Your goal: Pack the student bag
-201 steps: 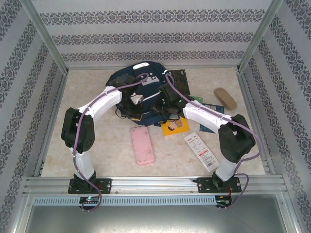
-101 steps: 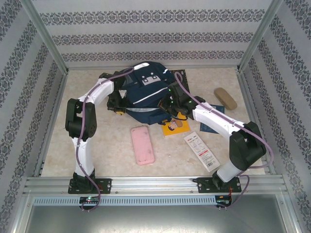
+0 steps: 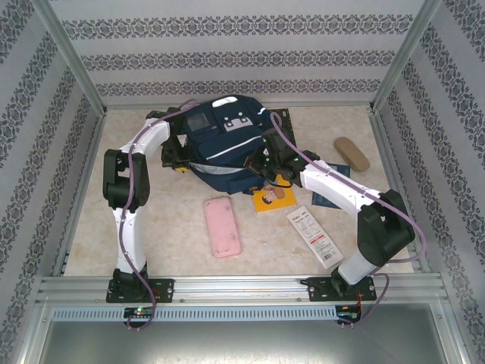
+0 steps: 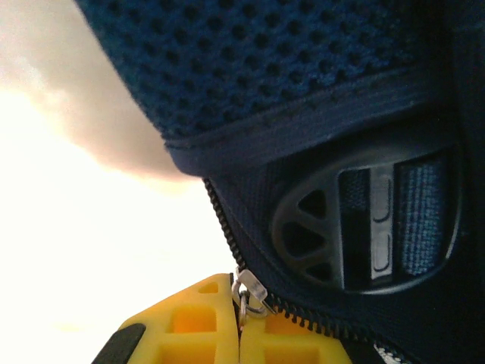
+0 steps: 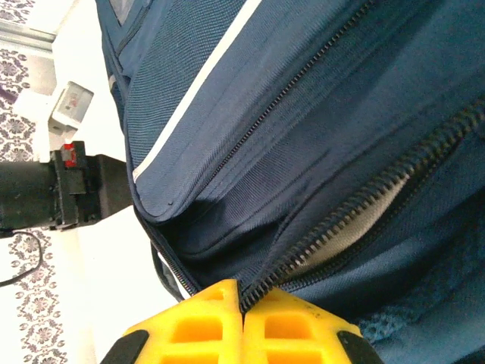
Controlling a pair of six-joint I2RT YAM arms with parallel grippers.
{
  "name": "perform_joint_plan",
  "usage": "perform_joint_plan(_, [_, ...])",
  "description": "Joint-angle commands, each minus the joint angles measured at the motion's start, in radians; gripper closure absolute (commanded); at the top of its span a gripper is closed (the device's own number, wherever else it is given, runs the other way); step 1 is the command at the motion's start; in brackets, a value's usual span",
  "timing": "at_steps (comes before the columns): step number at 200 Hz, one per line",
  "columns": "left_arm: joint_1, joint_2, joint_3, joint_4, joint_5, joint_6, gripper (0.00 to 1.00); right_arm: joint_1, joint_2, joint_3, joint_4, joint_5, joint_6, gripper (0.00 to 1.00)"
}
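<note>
Gripping the backpack (image 3: 223,144) from both sides, the two arms met at the middle of the tabletop's (image 3: 163,227) far edge. The backpack lay there front up, white stripe (image 3: 227,150) showing.

The left gripper (image 3: 179,163) was at the backpack's left side. In the left wrist view its yellow fingers (image 4: 189,330) were pressed together, with the metal zipper pull (image 4: 251,290) pinched at their seam. A black plastic buckle (image 4: 364,227) and blue mesh (image 4: 265,68) sat just above.

The right gripper (image 3: 265,167) was at the backpack's right near side. In the right wrist view its fingers (image 5: 288,326) were closed tight on the fabric edge by an open zipper (image 5: 341,212), pale lining (image 5: 371,220) visible in the gap.

On the tabletop, the pink case (image 3: 222,226) lay flat toward the near edge, apart from the backpack. The yellow book (image 3: 274,199) lay just on the near side of the backpack, by the right gripper. A red-and-white packet (image 3: 314,236) lay beside it, and a dark blue booklet (image 3: 330,189) was partly under the right arm. The tan case (image 3: 352,153) sat near the right edge. A dark book (image 3: 282,120) lay at the far edge against the backpack; could not tell whether it was tucked under.
</note>
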Motion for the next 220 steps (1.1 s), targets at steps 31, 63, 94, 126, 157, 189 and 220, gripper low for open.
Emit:
perform_joint_plan(31, [0.107,-0.258,-0.171,0.035,-0.184,-0.094,1.00,-0.032,0.130,0.191,-0.054,-0.029,-0.119,1.00])
perform_joint_plan(63, [0.114,-0.386,-0.326,0.034,-0.227,-0.104,1.00,-0.046,0.241,0.318,-0.072,-0.090,-0.173,1.00])
perform_joint_plan(94, [0.111,-0.513,-0.492,0.077,-0.147,-0.169,1.00,-0.046,0.359,0.450,-0.092,-0.158,-0.231,1.00])
perform_joint_plan(126, [0.106,-0.614,-0.594,0.116,-0.063,-0.217,0.78,-0.039,0.422,0.523,-0.095,-0.206,-0.262,1.00])
perform_joint_plan(157, [0.085,-0.676,-0.591,0.107,0.020,-0.210,0.45,-0.032,0.410,0.486,-0.096,-0.206,-0.270,0.76])
perform_joint_plan(189, [0.050,-0.702,-0.546,0.115,0.088,-0.173,0.41,-0.034,0.317,0.368,-0.084,-0.152,-0.307,0.57])
perform_joint_plan(220, [-0.022,-0.700,-0.532,0.205,0.146,-0.188,0.38,-0.043,0.196,0.229,-0.107,-0.054,-0.375,0.45])
